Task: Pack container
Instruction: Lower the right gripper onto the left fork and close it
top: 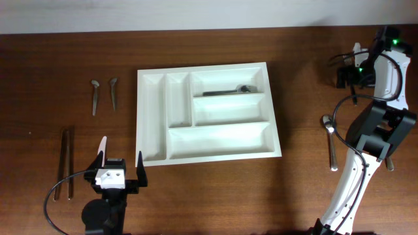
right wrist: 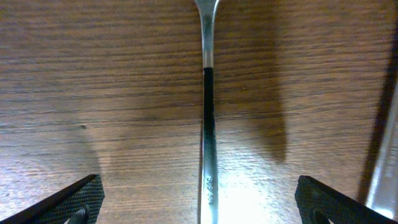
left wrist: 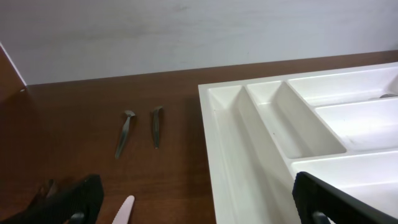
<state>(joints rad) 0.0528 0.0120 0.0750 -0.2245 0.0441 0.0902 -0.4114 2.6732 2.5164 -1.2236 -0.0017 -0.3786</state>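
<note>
The container (top: 151, 117), a large white tray with several compartments, lies mid-table; a metal utensil (top: 228, 91) rests in its top long compartment. My left gripper (top: 120, 171) stands open near the tray's front-left corner (left wrist: 214, 149). A white plastic knife tip (left wrist: 124, 210) shows between its fingers without touching them. My right gripper (right wrist: 199, 205) is open just above the table, its fingers astride a metal utensil handle (right wrist: 209, 124) and clear of it. In the overhead view the right arm (top: 372, 130) stands at the right, beside a spoon (top: 330, 140).
Two small spoons (top: 95, 96) (top: 113, 93) lie left of the tray and show again as spoons (left wrist: 124, 134) (left wrist: 155, 124) in the left wrist view. Two long dark sticks (top: 65, 163) lie at the far left. Another metal piece (right wrist: 382, 155) runs along the right wrist view's edge.
</note>
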